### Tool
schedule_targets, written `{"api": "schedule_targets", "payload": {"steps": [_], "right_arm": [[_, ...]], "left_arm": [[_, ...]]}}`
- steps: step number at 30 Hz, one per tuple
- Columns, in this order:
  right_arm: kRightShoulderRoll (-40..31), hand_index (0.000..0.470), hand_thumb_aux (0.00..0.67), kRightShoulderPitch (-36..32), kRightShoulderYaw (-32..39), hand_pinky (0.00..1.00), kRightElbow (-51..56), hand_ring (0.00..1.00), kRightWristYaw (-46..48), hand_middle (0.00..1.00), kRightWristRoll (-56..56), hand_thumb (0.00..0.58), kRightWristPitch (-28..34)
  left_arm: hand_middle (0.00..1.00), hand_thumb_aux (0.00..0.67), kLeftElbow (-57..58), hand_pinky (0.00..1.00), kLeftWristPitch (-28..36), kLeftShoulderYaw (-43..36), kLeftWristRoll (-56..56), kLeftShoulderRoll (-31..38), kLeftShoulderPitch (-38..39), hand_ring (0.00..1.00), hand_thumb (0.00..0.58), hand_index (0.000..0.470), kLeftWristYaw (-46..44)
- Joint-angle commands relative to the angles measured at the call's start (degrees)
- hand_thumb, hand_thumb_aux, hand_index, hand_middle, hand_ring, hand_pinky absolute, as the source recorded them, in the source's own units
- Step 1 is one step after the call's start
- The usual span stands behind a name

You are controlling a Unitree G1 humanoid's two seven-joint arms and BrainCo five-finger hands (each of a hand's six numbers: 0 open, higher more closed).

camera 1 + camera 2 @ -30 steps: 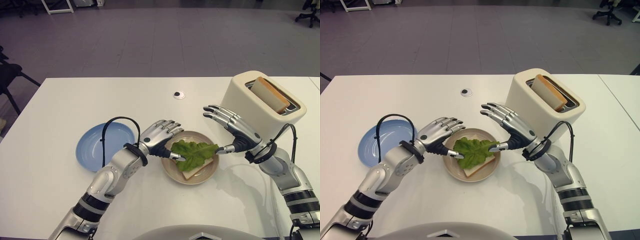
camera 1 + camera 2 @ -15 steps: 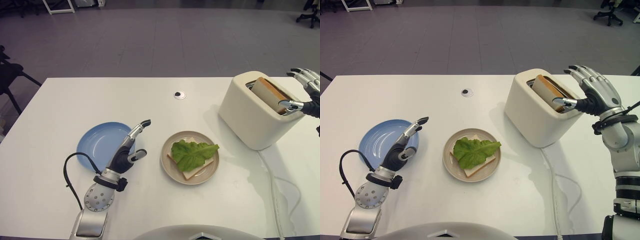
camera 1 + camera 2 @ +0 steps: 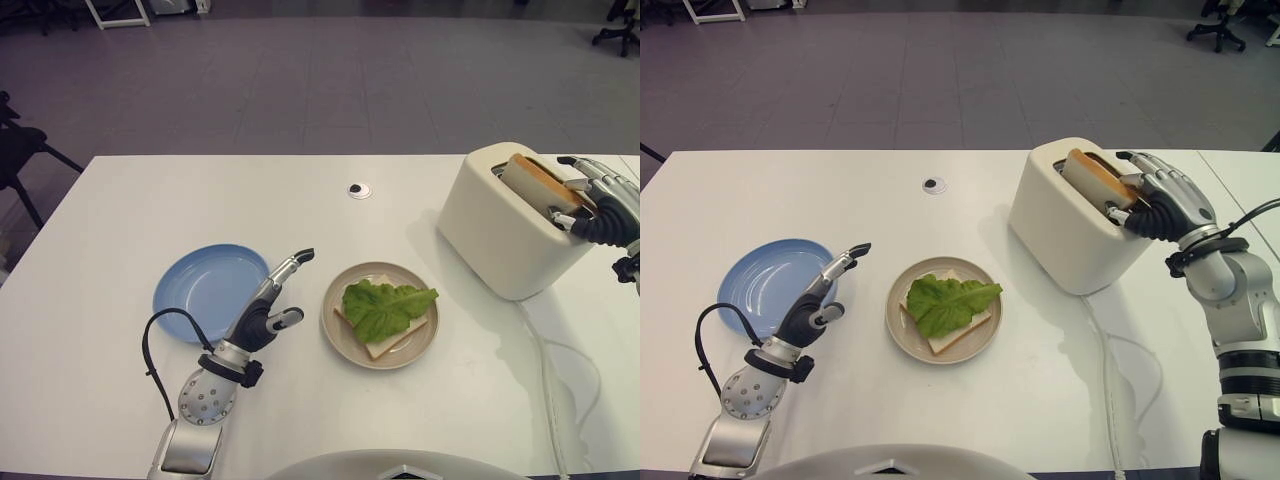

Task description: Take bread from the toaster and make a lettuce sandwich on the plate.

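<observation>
Right hand point(image 3: 1162, 205) curled on bread point(image 3: 1092, 173) in toaster point(image 3: 1060, 235); left hand point(image 3: 818, 300) open, empty, beside blue plate point(image 3: 755, 275)

Office-like lab, grey floor point(image 3: 300, 80), wheeled chair point(image 3: 1212, 22), white table point(image 3: 100, 250)

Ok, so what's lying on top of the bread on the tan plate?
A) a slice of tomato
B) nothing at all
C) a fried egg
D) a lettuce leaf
D: a green lettuce leaf lies over the bread slice on the tan plate.
</observation>
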Motion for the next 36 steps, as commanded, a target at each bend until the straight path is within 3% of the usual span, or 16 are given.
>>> {"api": "schedule_targets", "payload": {"steps": [1,6,15,19,26,36], "right_arm": [[1.7,0.47,0.67,-3.3,-4.1,0.0,-2.0,0.0,-0.5,0.0,6.4,0.58,2.0],[3.8,0.47,0.67,-7.0,-10.6,0.0,-7.4,0.0,2.4,0.0,20.9,0.58,2.9],[8.0,0.47,0.67,1.3,-0.8,0.0,-26.8,0.0,19.6,0.0,33.2,0.58,2.7],[11.8,0.47,0.67,3.1,5.6,0.0,-26.8,0.0,19.3,0.0,23.6,0.58,2.3],[19.8,0.47,0.67,-0.6,13.1,0.0,-18.5,0.0,7.9,0.0,2.1,0.58,2.8],[18.5,0.47,0.67,3.2,20.6,0.0,-18.1,0.0,0.0,0.0,-13.3,0.58,-9.1]], "left_arm": [[0.0,0.0,0.9,0.0,-0.2,0.0,0.6,0.4,0.1,0.0,0.0,0.0,-0.6],[0.0,0.0,1.5,0.0,-0.3,0.2,0.3,0.4,0.1,0.0,0.0,0.0,-0.7],[0.0,0.0,1.6,0.0,-0.6,0.7,-0.5,0.2,0.6,0.0,0.0,0.0,-0.8],[0.0,0.0,1.7,0.0,-0.6,0.5,-0.5,0.0,0.5,0.0,0.0,0.0,-0.9],[0.0,0.0,1.8,0.0,-0.8,-1.0,-0.2,-0.7,0.5,0.0,0.0,0.0,-1.3],[0.0,0.0,0.3,0.0,-0.2,-2.0,0.2,-1.1,1.6,0.0,0.0,0.0,-1.5]]}}
